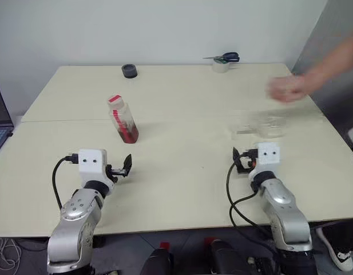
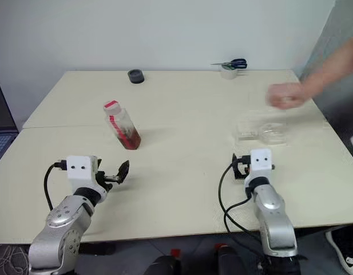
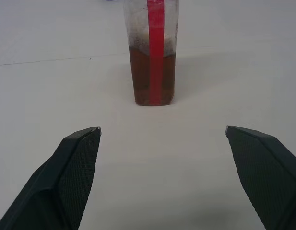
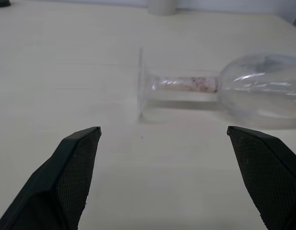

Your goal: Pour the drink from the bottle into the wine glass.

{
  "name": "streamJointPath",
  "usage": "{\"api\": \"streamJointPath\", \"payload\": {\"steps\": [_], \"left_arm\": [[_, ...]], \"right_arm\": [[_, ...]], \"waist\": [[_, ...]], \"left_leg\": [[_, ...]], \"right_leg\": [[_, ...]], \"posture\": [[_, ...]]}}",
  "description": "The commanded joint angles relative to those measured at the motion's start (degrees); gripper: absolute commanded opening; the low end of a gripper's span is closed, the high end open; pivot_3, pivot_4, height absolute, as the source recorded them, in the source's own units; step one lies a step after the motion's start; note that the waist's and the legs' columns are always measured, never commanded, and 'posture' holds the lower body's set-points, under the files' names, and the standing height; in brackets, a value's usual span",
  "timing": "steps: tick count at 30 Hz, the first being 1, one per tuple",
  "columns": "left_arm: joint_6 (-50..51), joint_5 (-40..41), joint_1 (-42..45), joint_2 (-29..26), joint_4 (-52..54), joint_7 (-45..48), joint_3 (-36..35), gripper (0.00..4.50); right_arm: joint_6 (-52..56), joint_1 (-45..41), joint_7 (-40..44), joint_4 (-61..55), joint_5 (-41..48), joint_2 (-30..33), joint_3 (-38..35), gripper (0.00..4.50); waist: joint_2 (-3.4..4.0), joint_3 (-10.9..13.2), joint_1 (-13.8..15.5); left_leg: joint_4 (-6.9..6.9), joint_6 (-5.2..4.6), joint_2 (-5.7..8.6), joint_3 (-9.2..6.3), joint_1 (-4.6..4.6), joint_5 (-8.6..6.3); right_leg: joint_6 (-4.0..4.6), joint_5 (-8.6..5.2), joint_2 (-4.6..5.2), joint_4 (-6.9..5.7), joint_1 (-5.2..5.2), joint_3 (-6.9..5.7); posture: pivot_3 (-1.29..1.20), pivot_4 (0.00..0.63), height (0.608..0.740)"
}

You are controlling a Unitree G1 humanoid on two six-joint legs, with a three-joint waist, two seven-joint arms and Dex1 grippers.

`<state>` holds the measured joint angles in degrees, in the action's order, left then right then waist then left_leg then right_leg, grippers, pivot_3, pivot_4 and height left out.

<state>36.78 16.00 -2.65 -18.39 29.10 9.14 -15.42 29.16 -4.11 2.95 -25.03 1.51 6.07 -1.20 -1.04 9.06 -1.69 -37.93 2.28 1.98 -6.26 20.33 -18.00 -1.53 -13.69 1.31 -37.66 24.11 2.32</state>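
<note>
Both tools, left and right, gape wide, holding nothing.

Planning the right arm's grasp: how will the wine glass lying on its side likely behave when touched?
The wine glass lies on its side on the table, so its rounded bowl would probably roll if nudged. Its thin stem looks fragile. The clear, smooth wall may be slippery between the open right gripper's fingers.

Silver arms, white wrist boxes, black cables, black pincers.
</note>
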Motion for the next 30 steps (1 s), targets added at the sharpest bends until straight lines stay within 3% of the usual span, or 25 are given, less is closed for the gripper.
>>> {"api": "streamJointPath", "payload": {"steps": [1, 24, 28, 30], "left_arm": [[0.06, 1.4, -0.13, 0.11, 2.63, -0.14, -2.2, 4.45], [-1.07, 0.18, 3.53, 1.35, 0.22, -2.63, -0.94, 4.45], [-0.5, 0.0, 5.97, 1.46, 0.09, -3.84, -1.23, 4.45], [-0.12, -0.87, 8.27, 1.05, -1.13, -4.59, -0.58, 4.45]], "right_arm": [[0.69, 0.72, -0.62, -3.83, 0.15, -0.47, -0.12, 4.5], [1.26, -0.98, -0.85, -2.65, -0.39, 0.44, -1.06, 4.5], [4.35, -7.6, 4.96, -1.16, 6.29, 1.99, -3.29, 4.5], [8.35, -15.39, 14.5, 0.41, 14.03, 5.72, -3.62, 4.5]], "waist": [[0.0, 0.0, 0.0], [0.0, 0.0, 0.03], [0.0, 0.03, -0.02], [0.01, 0.11, -0.17]], "left_leg": [[0.0, 0.0, -0.02, 0.0, -0.01, 0.0], [0.0, 0.01, 0.01, 0.03, 0.0, 0.0], [-0.02, 0.0, 0.03, 0.08, 0.0, 0.01], [-0.03, 0.0, 0.01, 0.1, -0.04, 0.0]], "right_leg": [[0.0, 0.0, -0.01, 0.0, 0.0, -0.01], [0.01, 0.0, -0.02, 0.0, 0.0, -0.01], [0.01, 0.01, -0.02, 0.0, 0.0, -0.05], [0.01, 0.01, -0.04, 0.0, -0.01, -0.09]], "posture": [[0.0, 0.15, 0.74], [0.0, 0.15, 0.74], [0.0, 0.15, 0.74], [0.0, 0.15, 0.74]]}}
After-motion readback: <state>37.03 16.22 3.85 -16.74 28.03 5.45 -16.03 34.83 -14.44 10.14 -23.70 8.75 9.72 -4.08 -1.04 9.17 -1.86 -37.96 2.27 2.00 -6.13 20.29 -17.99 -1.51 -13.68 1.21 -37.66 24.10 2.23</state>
